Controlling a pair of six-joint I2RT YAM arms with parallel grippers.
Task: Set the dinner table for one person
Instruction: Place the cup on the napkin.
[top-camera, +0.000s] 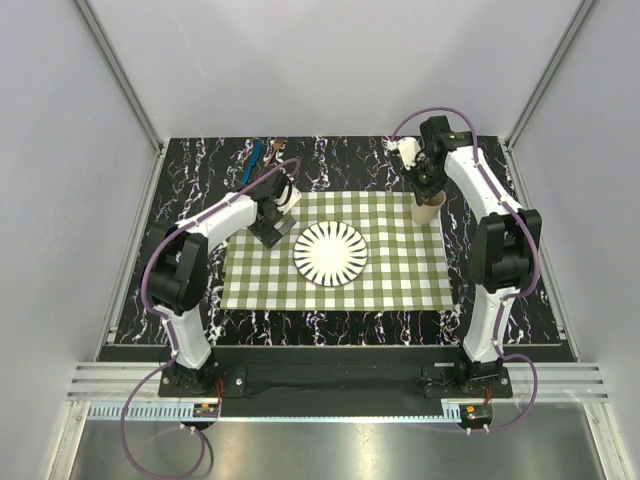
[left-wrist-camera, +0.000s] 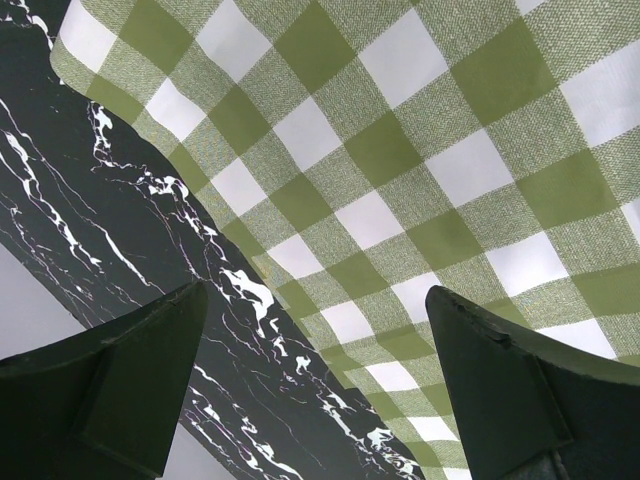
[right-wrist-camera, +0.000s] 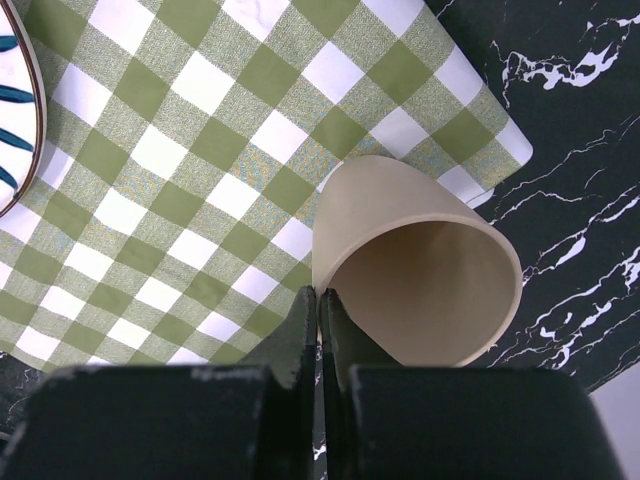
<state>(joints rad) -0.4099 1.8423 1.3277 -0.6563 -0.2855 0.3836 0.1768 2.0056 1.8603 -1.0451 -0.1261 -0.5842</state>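
Note:
The dinner table (top-camera: 330, 165) is black with white veins, and a green-and-white checked cloth (top-camera: 400, 270) covers its middle. A white plate (top-camera: 330, 253) with dark radial stripes lies on the cloth. My right gripper (right-wrist-camera: 321, 293) is shut on the rim wall of a beige cup (right-wrist-camera: 400, 230), one finger inside and one outside. The cup (top-camera: 428, 208) sits at the cloth's far right corner; whether it rests on the cloth I cannot tell. My left gripper (left-wrist-camera: 315, 340) is open and holds nothing, hovering over the cloth's left edge (left-wrist-camera: 250, 250), also seen from above as the left gripper (top-camera: 270, 232).
Cutlery with blue and brown handles (top-camera: 262, 155) lies on the table at the back left. A white part of my own wrist sits behind the right gripper at the back right. The plate's edge (right-wrist-camera: 15, 100) shows at the left of the right wrist view. Grey walls enclose the table.

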